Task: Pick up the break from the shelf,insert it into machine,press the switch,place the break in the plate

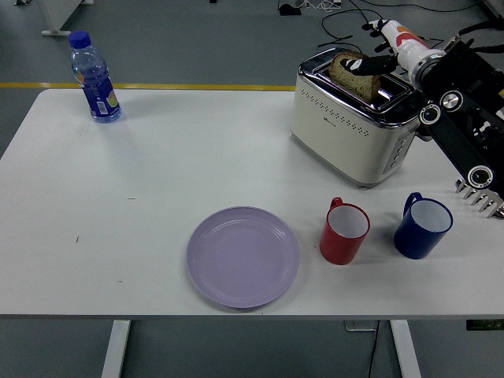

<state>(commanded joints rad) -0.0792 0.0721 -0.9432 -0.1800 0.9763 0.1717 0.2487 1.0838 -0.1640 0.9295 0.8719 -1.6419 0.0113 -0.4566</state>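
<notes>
A slice of brown bread [352, 71] stands upright in the slot of the cream and chrome toaster [346, 126] at the back right of the table. My right hand [375, 47] is over the bread's right end. Its thumb lies against the slice and its other fingers [376, 27] are spread behind and above it, not closed around it. My black right arm [465, 102] comes in from the right, over the toaster's right end. The purple plate [242, 256] lies empty at the front middle. My left hand is out of view.
A red mug [345, 231] and a blue mug [423, 226] stand in front of the toaster, right of the plate. A silver rack [482, 195] shows at the right edge. A water bottle [94, 76] stands at the back left corner. Cables lie on the floor behind.
</notes>
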